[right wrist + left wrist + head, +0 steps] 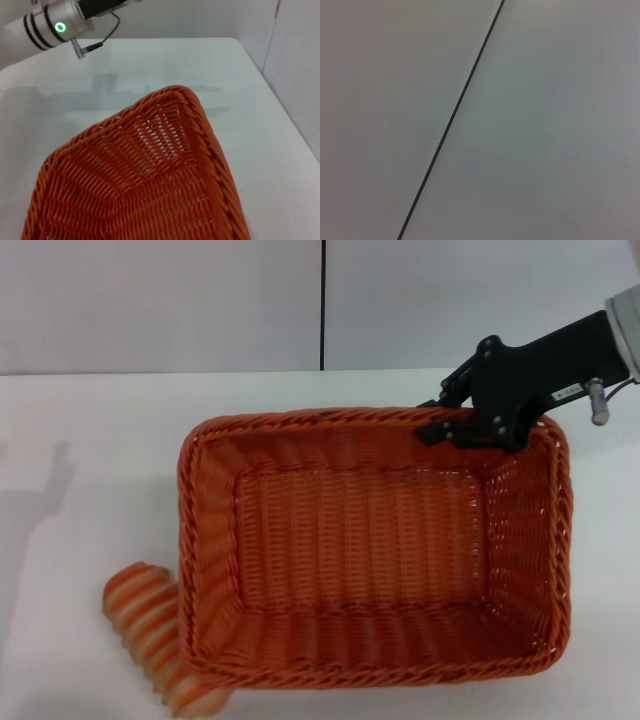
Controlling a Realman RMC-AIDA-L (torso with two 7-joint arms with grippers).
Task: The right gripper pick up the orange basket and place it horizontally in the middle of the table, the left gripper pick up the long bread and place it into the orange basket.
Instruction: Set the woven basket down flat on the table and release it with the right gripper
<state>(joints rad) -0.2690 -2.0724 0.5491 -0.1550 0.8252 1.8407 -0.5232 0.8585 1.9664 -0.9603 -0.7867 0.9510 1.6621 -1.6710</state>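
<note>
1. The large rectangular orange woven basket (375,550) lay lengthwise near the middle of the plain white table (80,440), so placing looked nearly done.
2. The black right gripper (462,426) sat at the basket's far rim, fingers closed on it, not yet released.
3. The striped orange-and-cream long bread (150,635) lay outside, touching the basket's near-left corner.
4. The left gripper was out of sight; the bread step remained.

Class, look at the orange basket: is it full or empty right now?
Empty: the orange basket shows only bare woven floor; the long bread lies outside, against its corner.
</note>
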